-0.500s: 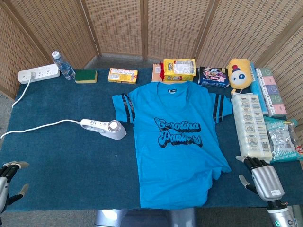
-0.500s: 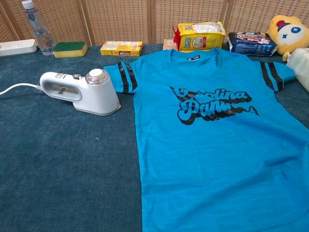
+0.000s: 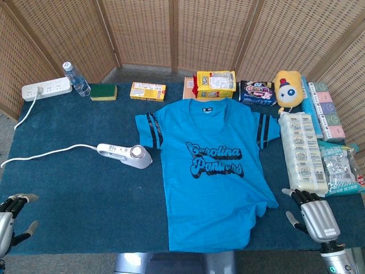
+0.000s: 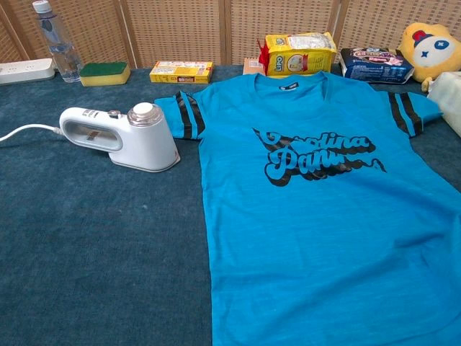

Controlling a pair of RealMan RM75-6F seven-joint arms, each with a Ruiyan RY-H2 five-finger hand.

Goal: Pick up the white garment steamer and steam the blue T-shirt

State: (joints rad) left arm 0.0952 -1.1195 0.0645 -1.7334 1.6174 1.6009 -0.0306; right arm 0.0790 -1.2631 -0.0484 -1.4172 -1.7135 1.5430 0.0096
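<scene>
The white garment steamer [image 3: 125,154] stands upright on the dark blue cloth, just left of the blue T-shirt [image 3: 208,171]; its cord runs off to the left. The chest view shows the steamer [image 4: 122,136] close to the T-shirt's [image 4: 317,209] left sleeve. My left hand [image 3: 10,220] hovers at the front left corner, far from the steamer, fingers apart and holding nothing. My right hand [image 3: 315,217] hovers at the front right, beside the shirt's hem, fingers spread and empty. Neither hand shows in the chest view.
A power strip [image 3: 47,89], water bottle [image 3: 76,79], green sponge [image 3: 103,92] and yellow boxes [image 3: 147,91] line the back edge. A yellow snack bag [image 3: 215,84], a yellow plush toy [image 3: 288,88] and long white packets [image 3: 304,151] stand at the back and right.
Both hands have shifted very slightly at the front edge. The steamer and the T-shirt have not moved.
</scene>
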